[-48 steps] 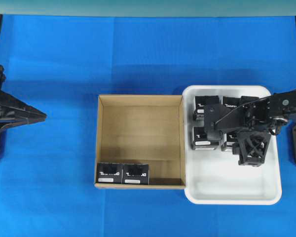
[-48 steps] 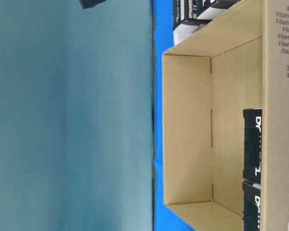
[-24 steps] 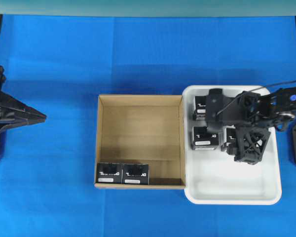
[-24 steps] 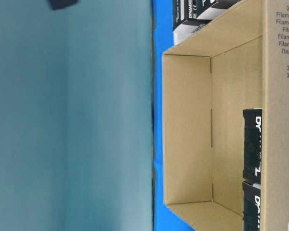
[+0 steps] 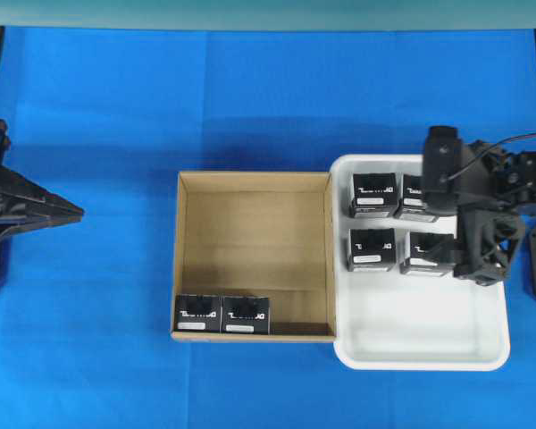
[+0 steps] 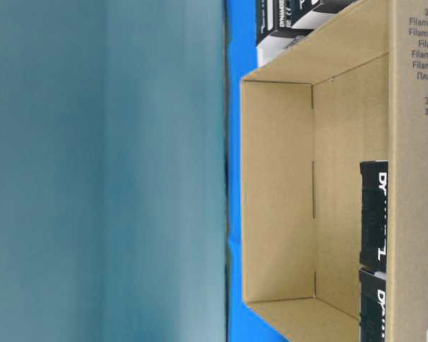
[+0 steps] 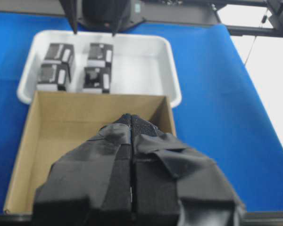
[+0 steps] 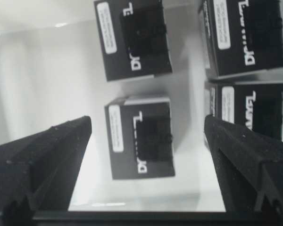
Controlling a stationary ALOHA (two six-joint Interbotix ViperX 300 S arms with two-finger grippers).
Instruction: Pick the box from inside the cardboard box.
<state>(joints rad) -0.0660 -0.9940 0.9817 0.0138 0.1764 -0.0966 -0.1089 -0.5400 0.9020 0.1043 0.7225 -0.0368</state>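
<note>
I saw four black boxes (image 5: 372, 248) sitting in the white tray (image 5: 420, 344), near its far edge. Two more (image 5: 221, 315) were left inside the cardboard box (image 5: 253, 183), side by side in its near left corner. My right pincer (image 8: 146, 155) hung over the tray, spread wide and holding nothing. My left pincer (image 7: 132, 155) was pressed together, off to the side. I judged two picks remained.

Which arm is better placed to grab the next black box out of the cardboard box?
Probably the right. Its right gripper hangs open and empty over the white tray, beside the cardboard box, where two black boxes remain. The left gripper is shut and sits farther off at the table's edge.
</note>
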